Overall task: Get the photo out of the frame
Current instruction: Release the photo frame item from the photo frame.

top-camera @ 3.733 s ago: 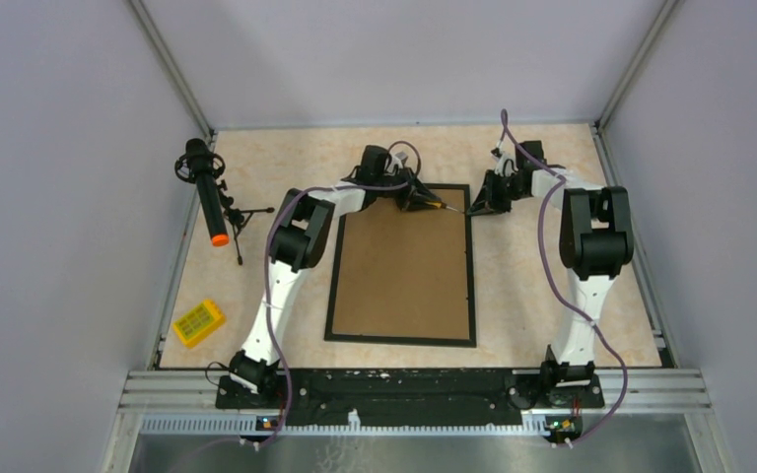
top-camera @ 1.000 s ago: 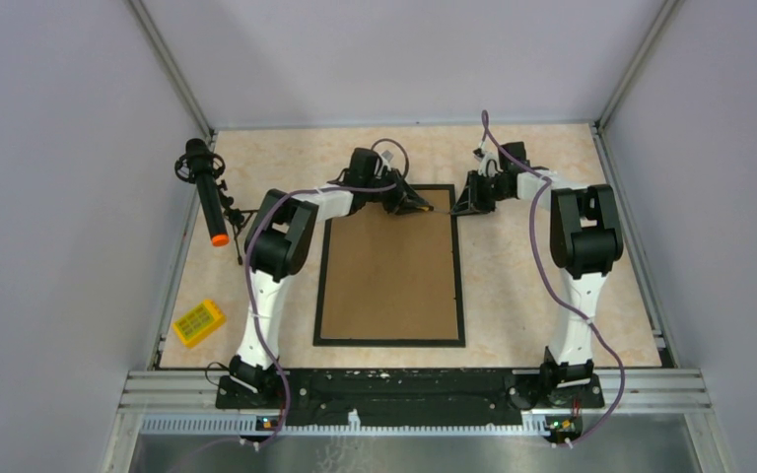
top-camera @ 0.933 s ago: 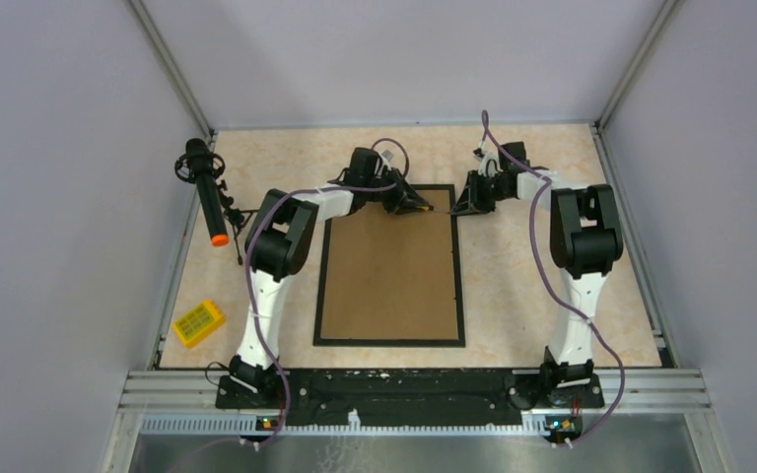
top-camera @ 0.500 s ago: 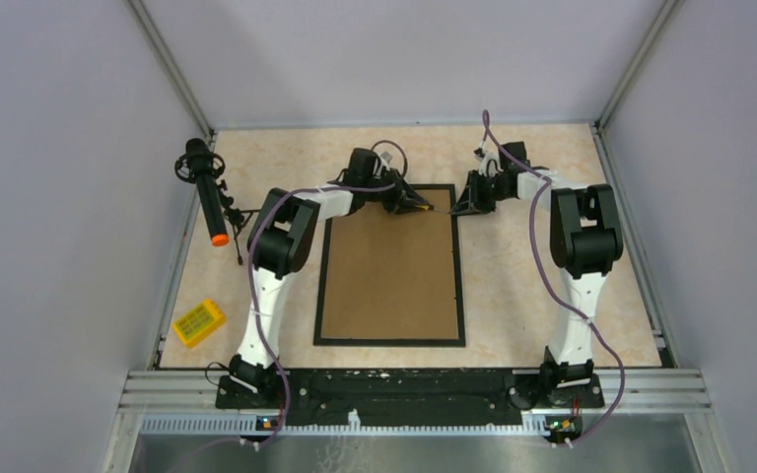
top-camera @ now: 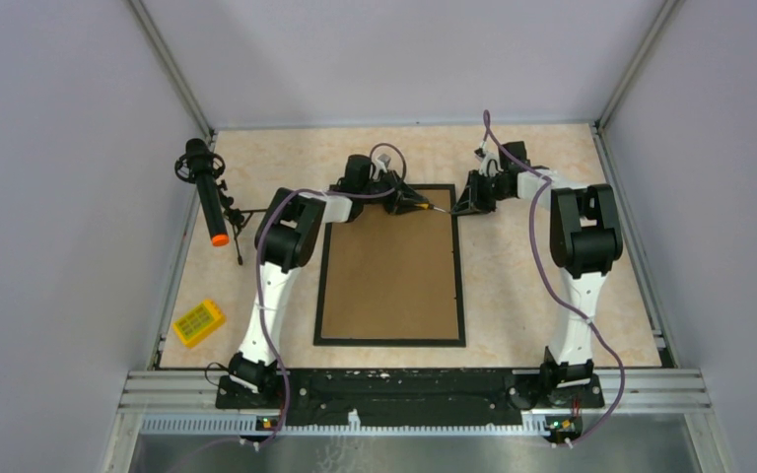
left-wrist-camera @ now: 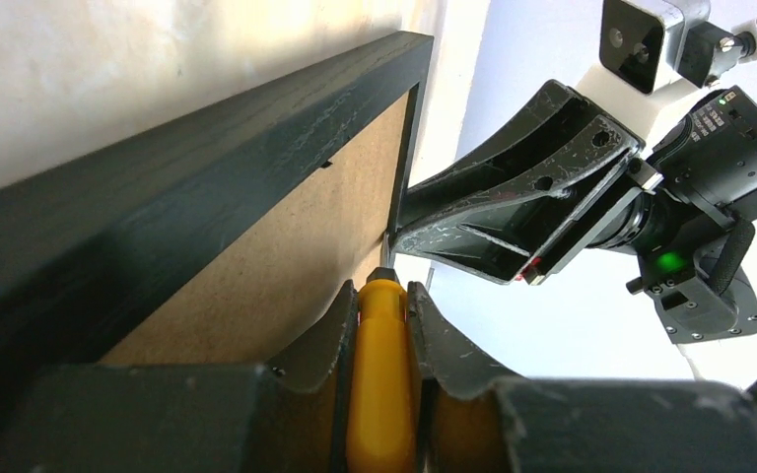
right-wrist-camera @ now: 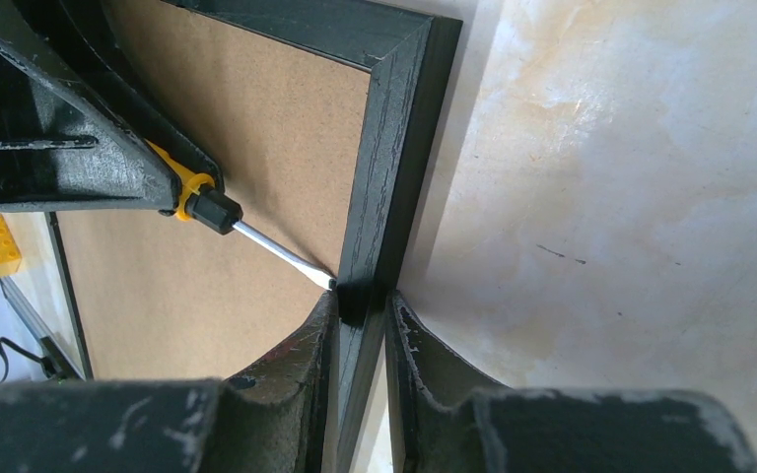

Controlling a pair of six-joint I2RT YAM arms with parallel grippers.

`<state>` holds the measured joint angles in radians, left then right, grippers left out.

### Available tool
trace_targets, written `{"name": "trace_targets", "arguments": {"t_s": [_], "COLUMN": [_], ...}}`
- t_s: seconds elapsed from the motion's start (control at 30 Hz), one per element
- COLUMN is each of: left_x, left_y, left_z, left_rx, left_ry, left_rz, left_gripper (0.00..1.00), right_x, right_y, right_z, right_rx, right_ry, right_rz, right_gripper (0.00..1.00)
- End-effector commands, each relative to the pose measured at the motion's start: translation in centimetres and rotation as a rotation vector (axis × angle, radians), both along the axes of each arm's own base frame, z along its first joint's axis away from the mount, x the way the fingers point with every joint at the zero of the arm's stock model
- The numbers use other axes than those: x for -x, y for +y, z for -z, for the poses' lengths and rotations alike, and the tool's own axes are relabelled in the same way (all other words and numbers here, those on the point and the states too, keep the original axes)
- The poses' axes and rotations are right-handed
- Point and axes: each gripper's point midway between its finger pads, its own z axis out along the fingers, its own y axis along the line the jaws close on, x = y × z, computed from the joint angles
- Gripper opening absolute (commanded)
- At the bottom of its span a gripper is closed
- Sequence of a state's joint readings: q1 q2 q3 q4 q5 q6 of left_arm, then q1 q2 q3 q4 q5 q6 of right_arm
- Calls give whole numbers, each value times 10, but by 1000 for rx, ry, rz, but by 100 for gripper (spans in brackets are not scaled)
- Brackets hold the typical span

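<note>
Shows, from overhead, the frame (top-camera: 390,340) lying flat and back-up near the middle of a pale marbled bench (top-camera: 508,296), long sides running away from the arm bases. Presents a thin black border around a plain brown backing board (top-camera: 389,276) filling the whole opening. Hides the photo: no part of the print visible in any view, position impossible to tell.

Has the left hand (top-camera: 409,202) over the far end of the frame, closed firmly on the yellow handle of a screwdriver (left-wrist-camera: 382,374). Points the metal shaft across the backing board towards the far right corner of the frame. Sets the flat tip right at the seam between the board and the inner edge of the right-hand border, touching or all but touching; cannot tell which.

Has the right hand (right-wrist-camera: 360,301) at that same far right corner, pinching the right-hand border of the frame. Puts one finger on the inner side over the board and the other on the outer side, next to the bench surface. Places the screwdriver tip just beside the inner finger.

Elsewhere on the bench, well apart from the frame: a black microphone (top-camera: 207,192) with an orange tip, on a small stand by the left wall, and a small yellow studded block (top-camera: 198,322) near the left front corner.
</note>
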<state>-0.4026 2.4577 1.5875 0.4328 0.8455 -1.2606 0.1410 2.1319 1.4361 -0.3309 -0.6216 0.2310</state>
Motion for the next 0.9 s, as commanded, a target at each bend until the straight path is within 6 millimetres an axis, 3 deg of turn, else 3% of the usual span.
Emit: {"name": "trace_targets", "arguments": {"t_s": [0.0, 0.13, 0.23, 0.37, 0.5, 0.67, 0.87], "left_x": [37, 31, 38, 54, 72, 86, 95], "left_y": [-34, -40, -50, -72, -95, -112, -120], "left_z": [54, 6, -22, -44, -54, -53, -47], "left_rx": [-117, -193, -244, -254, -252, -248, -315], "left_ry": [61, -105, -200, -262, -312, -335, -369], "left_rz": [53, 64, 75, 124, 170, 206, 235], "left_gripper": [0, 0, 0, 0, 0, 0, 0], "right_x": [44, 42, 42, 41, 41, 40, 38], "right_y": [-1, 0, 0, -1, -1, -4, -4], "right_z": [78, 78, 79, 79, 78, 79, 75], "right_rx": [146, 143, 142, 149, 153, 163, 162], "right_ry": [178, 176, 180, 181, 178, 175, 163], "right_rz": [-33, -33, -29, -21, -16, -3, -3], "right_gripper": [0, 0, 0, 0, 0, 0, 0]}}
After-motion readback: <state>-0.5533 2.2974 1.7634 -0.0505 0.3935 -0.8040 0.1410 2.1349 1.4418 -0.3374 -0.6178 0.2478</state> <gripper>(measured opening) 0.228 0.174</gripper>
